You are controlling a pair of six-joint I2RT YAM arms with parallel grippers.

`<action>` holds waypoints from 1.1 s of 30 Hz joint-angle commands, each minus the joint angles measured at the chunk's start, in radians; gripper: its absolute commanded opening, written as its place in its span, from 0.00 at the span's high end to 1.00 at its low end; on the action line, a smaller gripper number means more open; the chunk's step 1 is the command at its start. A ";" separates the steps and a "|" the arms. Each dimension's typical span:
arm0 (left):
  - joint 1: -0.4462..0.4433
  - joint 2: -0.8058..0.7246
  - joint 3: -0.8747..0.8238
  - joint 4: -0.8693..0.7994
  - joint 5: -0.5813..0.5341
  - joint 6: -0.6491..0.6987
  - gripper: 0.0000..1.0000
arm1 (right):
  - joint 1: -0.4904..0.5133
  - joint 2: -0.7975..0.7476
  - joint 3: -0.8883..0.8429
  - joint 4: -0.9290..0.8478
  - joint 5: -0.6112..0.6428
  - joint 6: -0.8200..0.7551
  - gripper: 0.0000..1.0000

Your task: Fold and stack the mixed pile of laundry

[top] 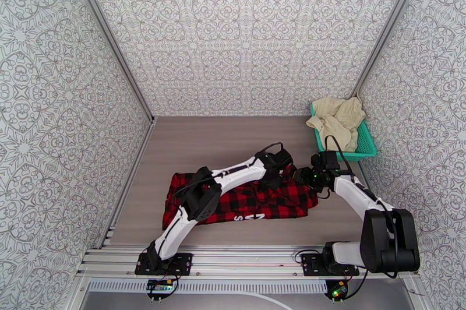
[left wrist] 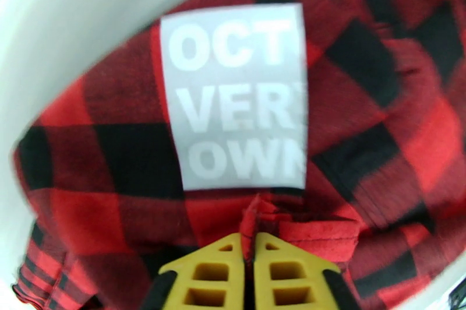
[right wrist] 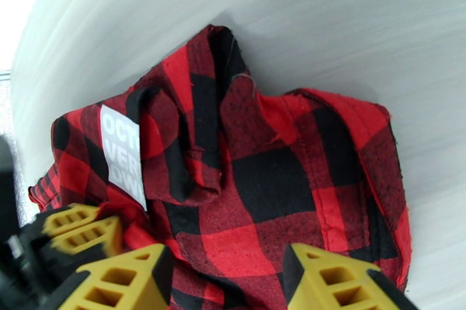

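Shirt (top: 288, 197) edge in L gripper (left wrist: 254, 242); bare table (top: 233, 136) w/ room beyond.

L arm (top: 195, 206) reaches fwd + rightward from base, elbow bent, wrist tipped down. L gripper (left wrist: 254, 242) closed: yellow fingers (left wrist: 212, 273) pressed together, pinching small fold of flannel shirt (left wrist: 116, 148). R arm (top: 358, 194) folded at base, forearm reaching fwd-left, wrist low. R gripper (right wrist: 226, 253) part open, fingers apart over shirt, contact unclear, just beside L gripper.
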State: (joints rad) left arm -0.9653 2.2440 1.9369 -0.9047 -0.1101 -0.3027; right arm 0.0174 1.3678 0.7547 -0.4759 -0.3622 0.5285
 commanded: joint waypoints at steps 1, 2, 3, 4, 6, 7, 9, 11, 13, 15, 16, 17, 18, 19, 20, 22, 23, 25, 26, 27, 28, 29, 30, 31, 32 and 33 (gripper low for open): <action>-0.005 -0.163 -0.041 0.079 0.000 0.052 0.97 | -0.011 0.008 -0.016 0.016 -0.024 0.019 0.44; -0.001 -0.193 -0.064 0.093 0.014 0.059 0.97 | -0.011 0.008 -0.015 0.017 -0.024 0.020 0.44; 0.004 -0.221 -0.085 0.105 0.028 0.065 0.98 | -0.011 0.008 -0.013 0.017 -0.024 0.019 0.44; 0.010 -0.255 -0.116 0.125 0.043 0.072 0.98 | -0.011 0.009 -0.012 0.017 -0.024 0.021 0.44; 0.025 -0.324 -0.177 0.162 0.075 0.085 1.00 | -0.011 0.011 -0.006 0.016 -0.029 0.021 0.44; 0.034 -0.364 -0.213 0.187 0.096 0.097 1.00 | -0.011 0.011 -0.003 0.017 -0.030 0.021 0.44; 0.053 -0.455 -0.299 0.246 0.127 0.117 1.00 | -0.011 0.014 0.002 0.017 -0.032 0.022 0.44; 0.084 -0.564 -0.401 0.319 0.188 0.136 1.00 | -0.010 0.017 0.009 0.015 -0.031 0.023 0.44; 0.119 -0.666 -0.497 0.383 0.241 0.139 1.00 | -0.010 0.020 0.013 0.016 -0.033 0.025 0.44; 0.157 -0.763 -0.595 0.438 0.288 0.126 1.00 | -0.011 0.026 0.017 0.017 -0.035 0.028 0.44; 0.171 -0.810 -0.642 0.460 0.305 0.117 1.00 | -0.010 0.029 0.018 0.021 -0.038 0.030 0.44; 0.181 -0.848 -0.679 0.477 0.317 0.108 1.00 | -0.011 0.032 0.020 0.021 -0.038 0.030 0.44; 0.189 -0.889 -0.724 0.493 0.324 0.098 1.00 | -0.011 0.035 0.021 0.023 -0.038 0.031 0.44; 0.194 -0.928 -0.768 0.508 0.328 0.088 1.00 | -0.011 0.039 0.023 0.025 -0.038 0.031 0.44; 0.195 -0.968 -0.816 0.526 0.331 0.077 0.99 | -0.011 0.044 0.023 0.025 -0.038 0.032 0.44; 0.199 -1.043 -0.911 0.553 0.312 0.047 0.98 | -0.011 0.052 0.025 0.028 -0.038 0.031 0.44; 0.208 -1.085 -0.960 0.560 0.297 0.022 0.98 | -0.011 0.058 0.026 0.029 -0.038 0.033 0.44; 0.234 -1.164 -1.046 0.565 0.273 -0.029 0.97 | -0.010 0.069 0.027 0.037 -0.042 0.035 0.44; 0.252 -1.205 -1.092 0.562 0.258 -0.054 0.95 | -0.011 0.077 0.030 0.039 -0.046 0.036 0.44; 0.267 -1.239 -1.131 0.562 0.246 -0.072 0.87 | -0.011 0.084 0.032 0.041 -0.049 0.036 0.44; 0.284 -1.282 -1.178 0.561 0.220 -0.095 0.73 | -0.011 0.093 0.036 0.043 -0.053 0.036 0.44; 0.302 -1.323 -1.222 0.552 0.189 -0.129 0.61 | -0.011 0.101 0.042 0.043 -0.055 0.036 0.44; 0.322 -1.356 -1.255 0.537 0.158 -0.160 0.53 | -0.011 0.105 0.045 0.043 -0.058 0.036 0.44; 0.352 -1.388 -1.282 0.506 0.120 -0.208 0.49 | -0.010 0.109 0.049 0.043 -0.061 0.036 0.44; 0.398 -1.423 -1.313 0.443 0.080 -0.269 0.44 | -0.011 0.112 0.051 0.045 -0.062 0.037 0.44; 0.437 -1.447 -1.329 0.391 0.061 -0.310 0.41 | -0.011 0.112 0.052 0.046 -0.061 0.038 0.44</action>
State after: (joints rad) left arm -0.6052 0.8574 0.6628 -0.4038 0.0723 -0.4458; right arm 0.0154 1.4685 0.7712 -0.4484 -0.4019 0.5541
